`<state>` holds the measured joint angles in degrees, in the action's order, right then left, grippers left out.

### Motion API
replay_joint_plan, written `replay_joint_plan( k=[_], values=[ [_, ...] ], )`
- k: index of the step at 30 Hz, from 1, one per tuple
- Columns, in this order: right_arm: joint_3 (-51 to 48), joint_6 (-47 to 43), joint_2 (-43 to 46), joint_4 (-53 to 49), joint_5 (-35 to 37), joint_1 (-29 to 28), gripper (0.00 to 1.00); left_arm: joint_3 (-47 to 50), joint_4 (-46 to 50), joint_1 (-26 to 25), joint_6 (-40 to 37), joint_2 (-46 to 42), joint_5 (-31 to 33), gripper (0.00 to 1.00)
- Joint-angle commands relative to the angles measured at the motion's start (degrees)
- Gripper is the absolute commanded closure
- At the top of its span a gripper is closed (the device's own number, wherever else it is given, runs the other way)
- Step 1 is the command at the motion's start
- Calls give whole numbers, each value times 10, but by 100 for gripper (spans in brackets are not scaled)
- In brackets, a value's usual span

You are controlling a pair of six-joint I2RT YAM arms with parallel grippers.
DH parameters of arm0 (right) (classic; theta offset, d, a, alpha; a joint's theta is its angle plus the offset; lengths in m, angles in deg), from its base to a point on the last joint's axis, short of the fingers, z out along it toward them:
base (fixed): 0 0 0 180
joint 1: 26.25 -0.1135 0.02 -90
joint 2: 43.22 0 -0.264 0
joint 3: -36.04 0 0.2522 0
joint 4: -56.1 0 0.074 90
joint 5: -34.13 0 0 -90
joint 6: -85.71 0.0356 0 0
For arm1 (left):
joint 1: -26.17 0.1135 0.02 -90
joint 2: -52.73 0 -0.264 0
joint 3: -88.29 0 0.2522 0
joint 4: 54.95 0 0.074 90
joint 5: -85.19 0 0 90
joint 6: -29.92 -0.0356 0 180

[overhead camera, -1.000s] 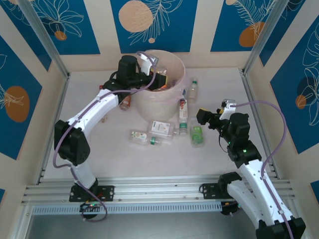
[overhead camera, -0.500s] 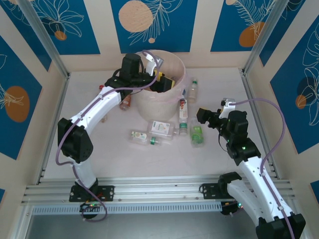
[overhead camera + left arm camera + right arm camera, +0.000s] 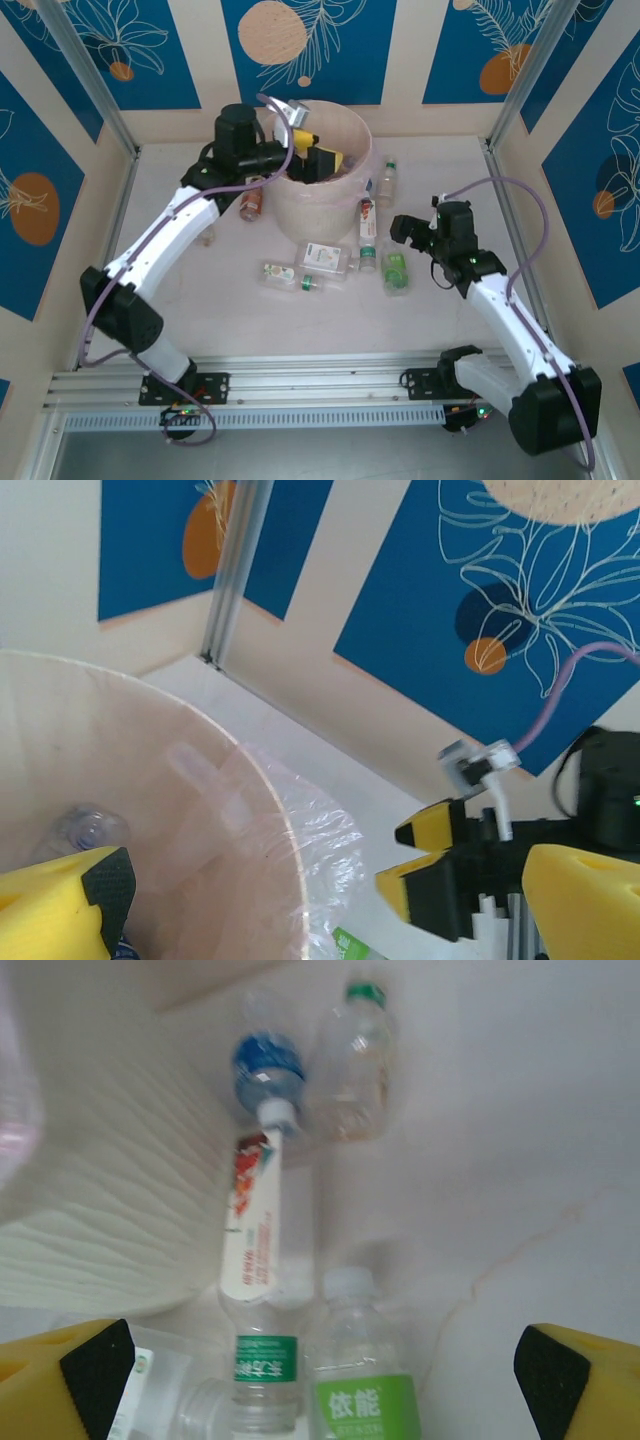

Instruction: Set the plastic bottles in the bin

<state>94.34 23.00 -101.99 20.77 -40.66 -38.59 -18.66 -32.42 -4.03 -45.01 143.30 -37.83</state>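
The bin (image 3: 345, 190) stands at the back centre, its cream inner wall (image 3: 150, 810) and pinkish liner (image 3: 325, 845) close in the left wrist view. My left gripper (image 3: 316, 151) hangs open over the bin's mouth, nothing between its yellow fingertips (image 3: 60, 910). One clear bottle (image 3: 85, 830) lies inside. My right gripper (image 3: 402, 232) is open well above the table, right of the bin. Its fingers (image 3: 70, 1385) are above a green-labelled bottle (image 3: 365, 1400) without touching it. Beside that lie a green-banded bottle (image 3: 265, 1360) and a red-and-white one (image 3: 255, 1230).
A green-capped clear bottle (image 3: 388, 180) and a blue-labelled one (image 3: 268, 1065) lie against the bin's right side. More bottles (image 3: 325, 258) lie in front of the bin, and a red-brown one (image 3: 250, 203) to its left. Side rails and walls bound the table.
My left gripper has come up out of the bin and drawn back a little to the left, now open at the rim. The right gripper has come down toward the bottles.
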Motion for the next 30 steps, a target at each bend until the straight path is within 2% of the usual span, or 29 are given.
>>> replay_joint_plan(
  k=[1,9,11,12,15,20,26,30],
  values=[
    [40,30,-39,-69,10,1,0,35,-28,-5,27,-41,79,0],
    [16,82,-80,-76,-50,-3,0,154,-54,-3,82,-138,205,0],
    [10,74,-92,-68,-93,-8,2,188,-51,0,121,-167,217,0],
    [9,76,-99,-71,-92,-15,2,203,-55,0,130,-178,210,0],
    [11,80,-123,-80,-42,-43,3,253,-58,1,143,-220,219,0],
    [20,79,-183,-81,0,-71,4,329,-31,12,144,-290,335,0],
    [30,109,-255,-72,66,-90,5,388,-39,28,146,-347,390,0],
    [33,122,-274,-69,95,-91,8,400,-39,37,144,-357,400,0]
  ],
)
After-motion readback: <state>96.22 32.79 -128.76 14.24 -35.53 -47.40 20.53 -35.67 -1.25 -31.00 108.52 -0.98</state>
